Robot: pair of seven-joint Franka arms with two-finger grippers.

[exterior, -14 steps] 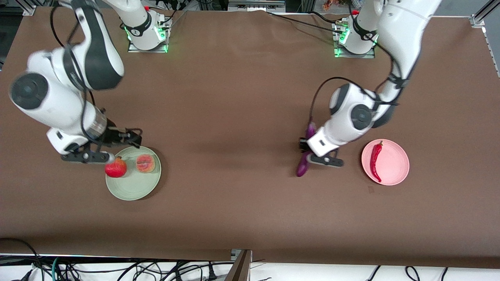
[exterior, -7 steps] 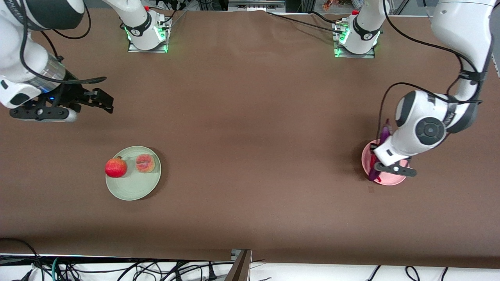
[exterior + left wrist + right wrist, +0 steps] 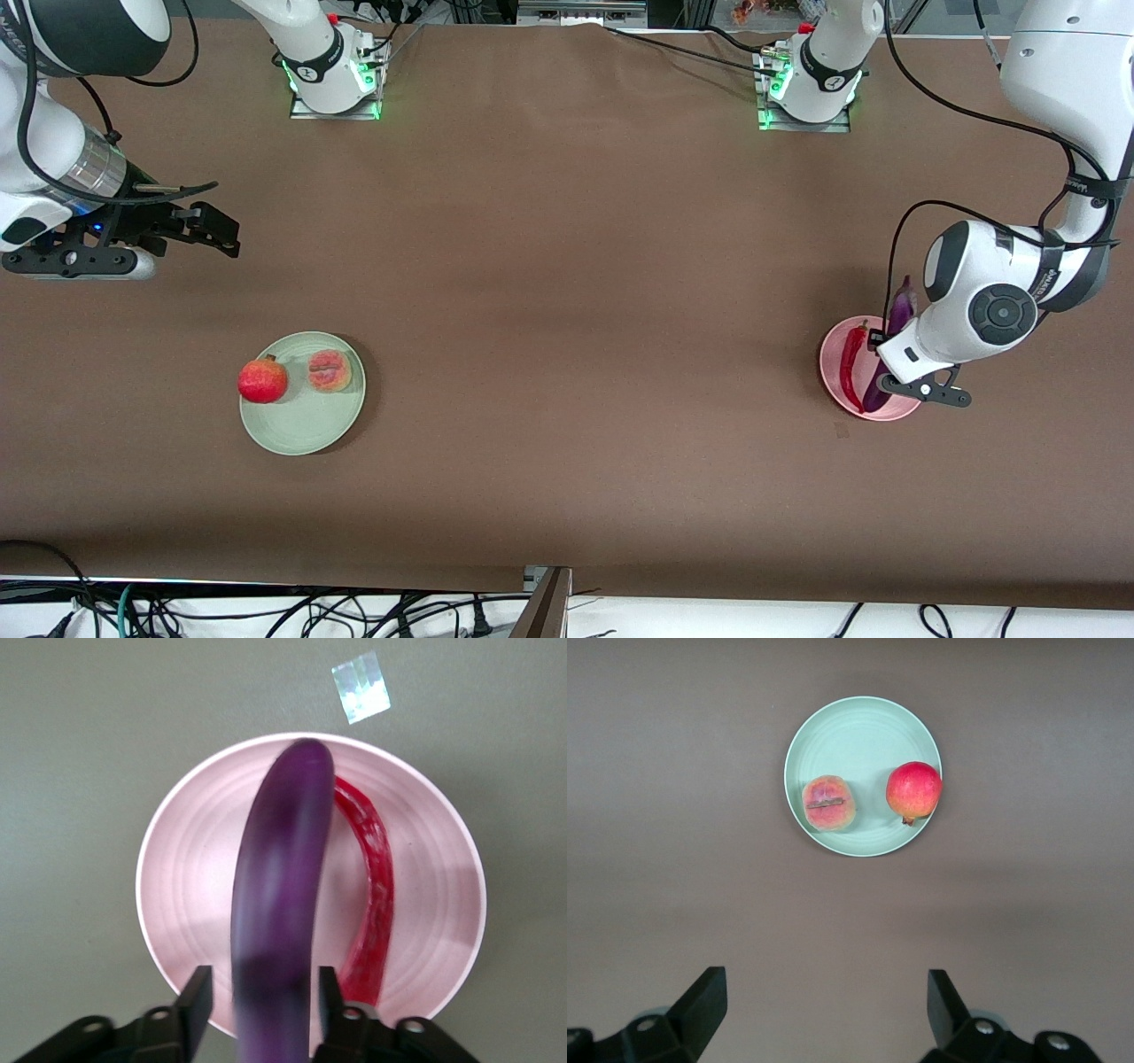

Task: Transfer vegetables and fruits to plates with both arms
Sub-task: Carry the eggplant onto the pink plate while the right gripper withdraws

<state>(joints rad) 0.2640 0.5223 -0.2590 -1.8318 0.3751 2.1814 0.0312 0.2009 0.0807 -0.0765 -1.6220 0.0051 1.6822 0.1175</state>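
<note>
A long purple eggplant (image 3: 279,886) lies lengthwise over the pink plate (image 3: 186,868), beside the red chili pepper (image 3: 376,895) resting on it. My left gripper (image 3: 263,988) straddles the eggplant with its jaws open, a gap showing on each side. From the front the eggplant (image 3: 902,301) sticks out past the pink plate (image 3: 833,368) under my left wrist. The pomegranate (image 3: 262,381) and the peach (image 3: 330,370) sit on the green plate (image 3: 306,425). My right gripper (image 3: 208,230) hangs open and empty over bare table at the right arm's end.
A small shiny patch of tape (image 3: 361,687) lies on the brown table just off the pink plate, nearer to the front camera. The arm bases (image 3: 332,80) stand along the table's back edge. Cables lie below the front edge.
My left arm carried the eggplant across to the pink plate and its jaws parted from it. My right arm rose away from the green plate toward its own end of the table.
</note>
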